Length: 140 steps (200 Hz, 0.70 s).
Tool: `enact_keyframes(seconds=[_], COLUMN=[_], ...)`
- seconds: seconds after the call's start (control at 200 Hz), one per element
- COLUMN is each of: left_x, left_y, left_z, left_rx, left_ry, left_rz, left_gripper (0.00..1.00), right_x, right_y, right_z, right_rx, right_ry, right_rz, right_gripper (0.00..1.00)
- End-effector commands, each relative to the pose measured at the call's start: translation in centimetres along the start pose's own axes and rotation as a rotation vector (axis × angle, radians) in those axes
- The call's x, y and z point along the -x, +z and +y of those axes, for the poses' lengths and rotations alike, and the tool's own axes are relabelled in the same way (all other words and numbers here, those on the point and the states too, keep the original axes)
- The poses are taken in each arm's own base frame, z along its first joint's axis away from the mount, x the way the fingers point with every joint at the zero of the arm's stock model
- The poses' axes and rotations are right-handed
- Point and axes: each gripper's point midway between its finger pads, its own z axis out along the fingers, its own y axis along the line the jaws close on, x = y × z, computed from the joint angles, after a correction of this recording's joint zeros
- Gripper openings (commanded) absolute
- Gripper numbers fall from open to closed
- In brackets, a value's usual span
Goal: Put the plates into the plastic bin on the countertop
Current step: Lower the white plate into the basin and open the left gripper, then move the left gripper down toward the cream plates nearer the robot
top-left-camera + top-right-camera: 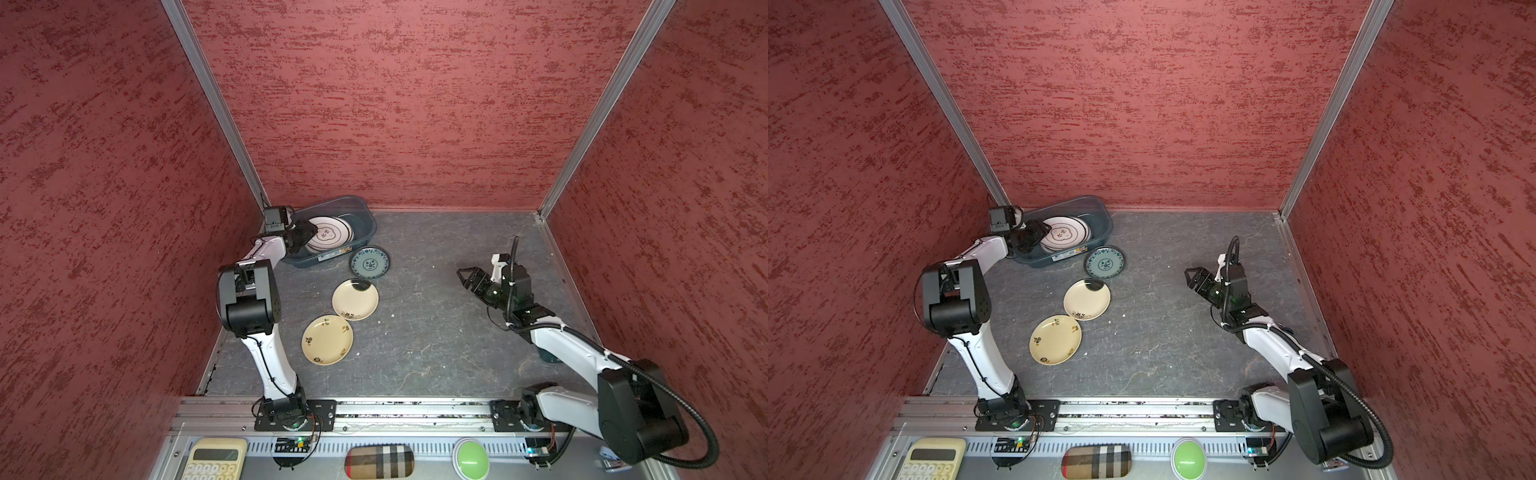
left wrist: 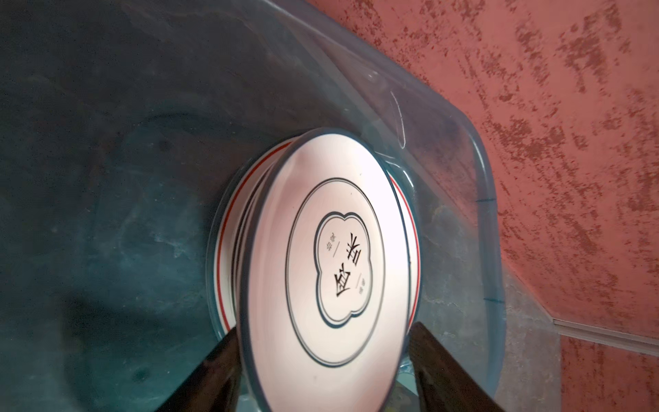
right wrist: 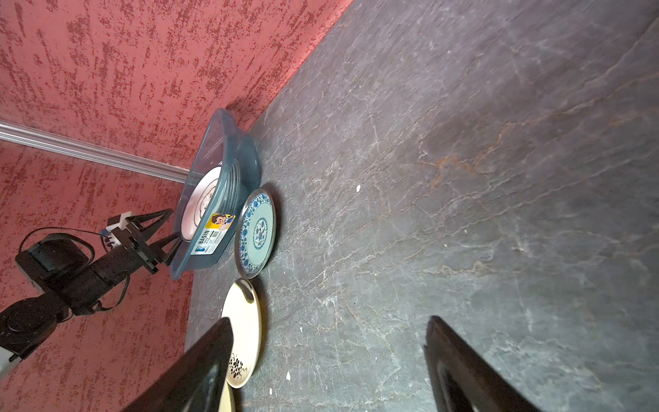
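Reading left gripper (image 1: 306,237) as spread wide over translucent blue-grey rectangular plastic bin (image 3: 249,160), fingers (image 2: 208,372) flanking near edge of round white plate w/ dark-teal rim + black characters (image 2: 331,271). No pinch visible, though can't rule out light contact at rim. Finding that plate straight ahead of gripper tips, inside bin, lying tilted atop stack of white plates incl. red-lined one (image 2: 223,249). Noting right gripper (image 1: 462,277) likewise spread, empty, hovering over dark grey marbled surface (image 1: 436,365).

Counting three more outside bin, all well ahead of right gripper. Round teal-patterned plate (image 1: 369,262) just beside bin wall. Two round cream-yellow plates w/ dark floral marks (image 1: 355,299) (image 1: 327,339) further back toward left arm's base, edges meeting or nearly.

Judging plates stiff, glossy, prob. slippery, chip-prone, fairly light; material unclear. Lying flat, so best taken at raised rim: one finger under lip, one on top, pinch nr edge. Lowering gently onto stack advisable, not dropping.
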Motion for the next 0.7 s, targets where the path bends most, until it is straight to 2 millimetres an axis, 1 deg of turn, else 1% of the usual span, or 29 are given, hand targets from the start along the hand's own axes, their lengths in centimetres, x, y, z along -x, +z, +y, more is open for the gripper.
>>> enact_keyframes(seconds=[0.0, 0.065, 0.205, 0.371, 0.441, 0.501, 0.556, 0.616, 0.696], left_x=[-0.1, -0.3, -0.6, -0.6, -0.7, -0.7, -1.2, -2.4, -4.0], left_y=[0.2, 0.2, 0.0, -0.4, -1.2, -2.3, -3.2, -4.1, -5.8], left_z=[-0.5, -0.6, -1.6, -1.7, -2.0, -2.4, -2.6, -2.5, -2.3], left_rx=[0.005, 0.01, 0.023, 0.046, 0.043, 0.037, 0.048, 0.075, 0.12], left_ry=[0.032, 0.043, 0.094, 0.091, 0.096, 0.104, 0.108, 0.122, 0.148], left_rz=[0.021, 0.033, 0.029, 0.027, 0.002, -0.034, -0.044, -0.034, -0.041], left_gripper=[1.0, 1.0, 1.0, 1.0, 1.0, 1.0, 1.0, 1.0, 1.0], right_x=[0.8, 0.8, 0.9, 0.9, 1.1, 1.1, 1.3, 1.5, 1.7], right_y=[-0.4, -0.4, -0.5, -0.7, -0.8, -0.9, -1.0, -1.1, -1.4], right_z=[0.5, 0.3, 0.1, 0.2, 0.4, 0.7, 1.2, 1.8, 2.4], right_rx=[-0.003, -0.011, -0.029, -0.029, -0.025, -0.016, 0.001, 0.022, 0.04], right_ry=[-0.017, -0.014, -0.015, -0.023, -0.035, -0.048, -0.065, -0.086, -0.114], right_rz=[-0.033, -0.034, -0.04, -0.04, -0.042, -0.044, -0.046, -0.046, -0.053], right_gripper=[0.85, 0.85, 0.86, 0.85, 0.85, 0.85, 0.85, 0.85, 0.85])
